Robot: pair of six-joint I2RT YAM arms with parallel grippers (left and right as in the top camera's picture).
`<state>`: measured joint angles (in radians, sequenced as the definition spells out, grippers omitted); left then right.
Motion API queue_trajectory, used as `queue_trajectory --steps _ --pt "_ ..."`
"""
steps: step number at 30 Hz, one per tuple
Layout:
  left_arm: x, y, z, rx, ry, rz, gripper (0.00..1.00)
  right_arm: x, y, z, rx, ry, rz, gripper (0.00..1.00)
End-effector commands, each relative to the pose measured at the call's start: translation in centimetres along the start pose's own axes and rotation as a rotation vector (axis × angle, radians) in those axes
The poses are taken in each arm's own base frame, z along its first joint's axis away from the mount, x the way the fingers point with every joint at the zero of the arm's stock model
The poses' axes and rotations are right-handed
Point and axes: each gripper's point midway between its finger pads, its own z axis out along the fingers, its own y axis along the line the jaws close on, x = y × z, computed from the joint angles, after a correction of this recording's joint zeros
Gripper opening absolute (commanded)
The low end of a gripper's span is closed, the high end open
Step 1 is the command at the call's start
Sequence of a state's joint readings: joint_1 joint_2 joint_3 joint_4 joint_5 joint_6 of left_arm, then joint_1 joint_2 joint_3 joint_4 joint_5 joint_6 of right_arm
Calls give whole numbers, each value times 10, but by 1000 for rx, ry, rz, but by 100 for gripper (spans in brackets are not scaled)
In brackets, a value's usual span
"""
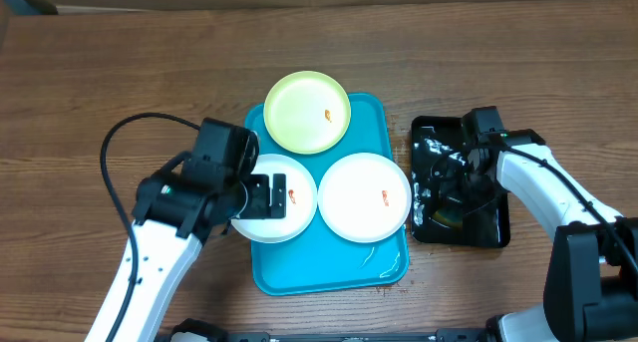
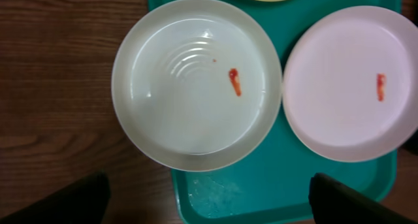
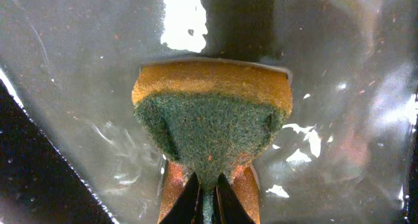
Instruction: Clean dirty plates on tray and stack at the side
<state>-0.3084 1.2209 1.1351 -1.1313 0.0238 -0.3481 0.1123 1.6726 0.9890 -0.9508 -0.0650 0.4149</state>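
While the right claw (image 3: 208, 188) pinches a sponge (image 3: 212, 113), the left claw (image 2: 209, 201) gapes wide above a white plate (image 2: 196, 87); brown wood-grain surface (image 1: 120, 63) surrounds the turquoise tray (image 1: 379, 118).

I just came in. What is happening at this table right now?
The right gripper is shut on a sponge, green on one face and yellow behind, down in the black tray beside the turquoise tray. The left gripper hovers open above the left white plate, which overhangs the turquoise tray's left edge. The other white plate and the yellow-green plate lie on that tray too. Each plate shows an orange smear, so none looks cleaned, and none is stacked at the side.
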Motion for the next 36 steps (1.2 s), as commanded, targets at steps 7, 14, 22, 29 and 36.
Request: queue_trajectory --steps 7,14,22,29,36 --pt "4 61 65 -267 191 -268 90 -8 8 -10 -25 -32 -11 4" --pt "21 85 92 -324 342 -321 68 -8 8 -10 -25 -32 -11 4" --pt "33 93 116 -310 419 -235 47 -10 9 -10 -29 -39 -11 4" --pt "28 113 117 -412 371 -214 19 -10 9 -10 -29 -39 -12 4" --pt "10 126 121 -440 290 -234 24 -10 9 -10 -29 -39 -12 4"
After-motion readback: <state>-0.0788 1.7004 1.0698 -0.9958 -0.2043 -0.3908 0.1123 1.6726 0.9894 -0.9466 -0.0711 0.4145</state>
